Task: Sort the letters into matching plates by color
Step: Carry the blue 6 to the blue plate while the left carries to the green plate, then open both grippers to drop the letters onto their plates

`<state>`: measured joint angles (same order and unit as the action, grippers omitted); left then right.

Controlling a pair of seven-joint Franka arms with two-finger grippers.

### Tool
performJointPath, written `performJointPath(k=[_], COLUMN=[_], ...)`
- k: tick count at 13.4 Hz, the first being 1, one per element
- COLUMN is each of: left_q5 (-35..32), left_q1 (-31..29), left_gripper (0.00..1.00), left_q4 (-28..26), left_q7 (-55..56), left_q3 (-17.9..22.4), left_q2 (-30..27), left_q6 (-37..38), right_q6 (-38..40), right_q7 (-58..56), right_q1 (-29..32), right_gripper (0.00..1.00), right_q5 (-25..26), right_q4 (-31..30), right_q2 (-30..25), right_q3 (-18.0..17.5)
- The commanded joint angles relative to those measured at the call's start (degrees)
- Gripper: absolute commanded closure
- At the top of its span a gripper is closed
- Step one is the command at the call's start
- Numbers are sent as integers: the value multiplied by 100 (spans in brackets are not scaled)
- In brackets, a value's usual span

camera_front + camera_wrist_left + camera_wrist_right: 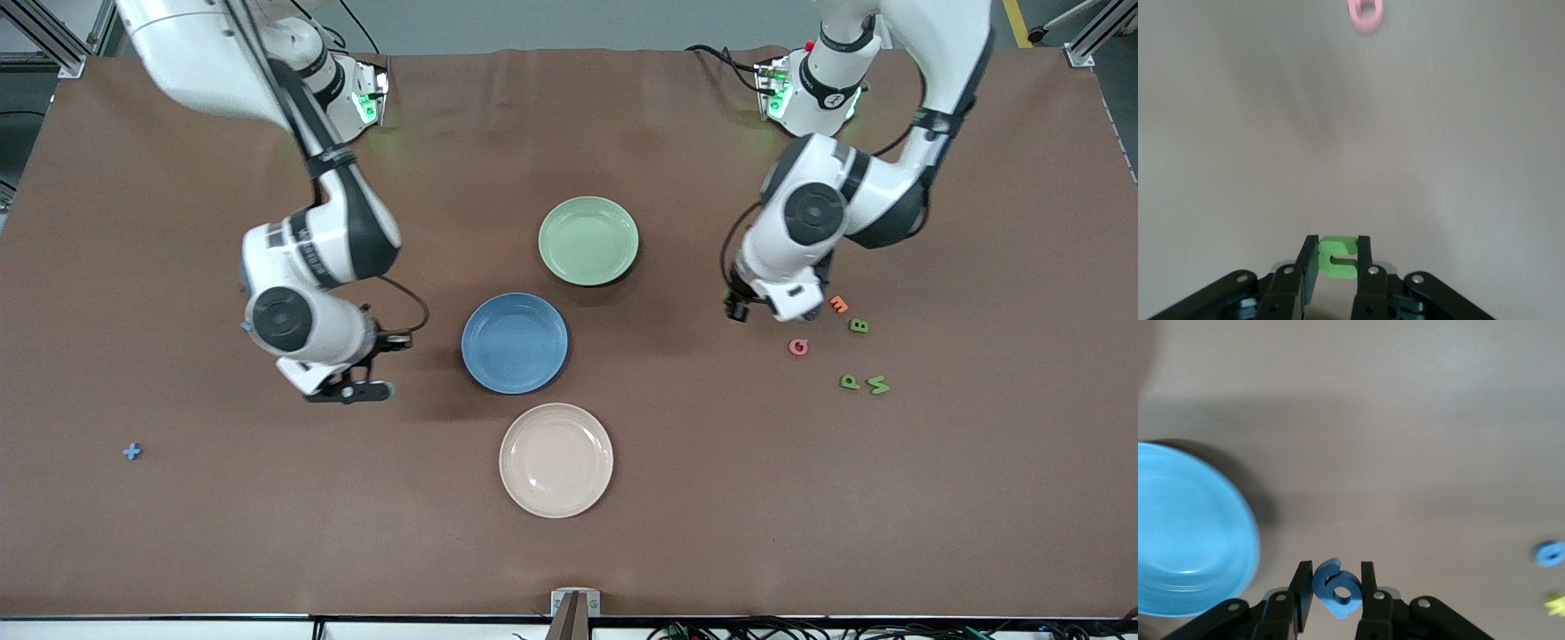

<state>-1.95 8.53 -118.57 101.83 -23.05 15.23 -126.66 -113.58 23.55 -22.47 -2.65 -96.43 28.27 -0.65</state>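
Your left gripper clamps a green letter; your right gripper clamps a blue 6 beside the blue plate.

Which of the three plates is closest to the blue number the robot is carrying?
The blue plate, in the middle of the row; the green plate and cream plate lie farther from the blue 6.

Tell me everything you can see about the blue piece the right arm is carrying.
The blue piece is a chunky, matte, foam-looking digit, a 6 or 9, with one round hole. It is pinched upright between the right tool's two black fingers, lifted off the brown table, close beside the blue plate, touching nothing else.
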Motion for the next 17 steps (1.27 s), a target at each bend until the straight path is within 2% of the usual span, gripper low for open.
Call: performJointPath(k=[1, 5, 6, 9, 13, 14, 15, 16, 17], left_q5=[-16, -630, -806, -781, -772, -772, -772, -772, -772], left_q1=[770, 1694, 1792, 1907, 2188, 2215, 2215, 2241, 2285], left_gripper=[98, 98, 98, 98, 91, 85, 64, 35, 2], left_q4=[509, 1064, 1047, 907, 775, 740, 731, 713, 722], left_q7=[659, 1390, 1566, 1743, 1946, 1946, 1946, 1946, 1946], left_q3=[-7, -15, -33, -85, -112, -112, -121, -121, -112], left_q2=[505, 1244, 1332, 1403, 1544, 1561, 1579, 1579, 1570], left_q6=[-8, -86, -183, -263, -526, -527, -527, -527, -518], right_q6=[-479, -1410, -1630, -2185, -2248, -2248, -2239, -2204, -2186], right_q7=[1130, 2160, 2363, 2601, 2690, 2690, 2681, 2681, 2681], right_q1=[-625, -1197, -1302, -1461, -1602, -1594, -1594, -1576, -1559], right_gripper=[88, 88, 88, 88, 87, 84, 80, 61, 31], right_q5=[-52, -60, -60, -60, -402, -403, -403, -403, -403], right_q4=[-236, -280, -280, -289, -289, -280, -280, -280, -280], right_q2=[-85, 371, 494, 855, 926, 926, 926, 926, 926], right_q3=[74, 74, 74, 74, 74, 74, 74, 74, 74])
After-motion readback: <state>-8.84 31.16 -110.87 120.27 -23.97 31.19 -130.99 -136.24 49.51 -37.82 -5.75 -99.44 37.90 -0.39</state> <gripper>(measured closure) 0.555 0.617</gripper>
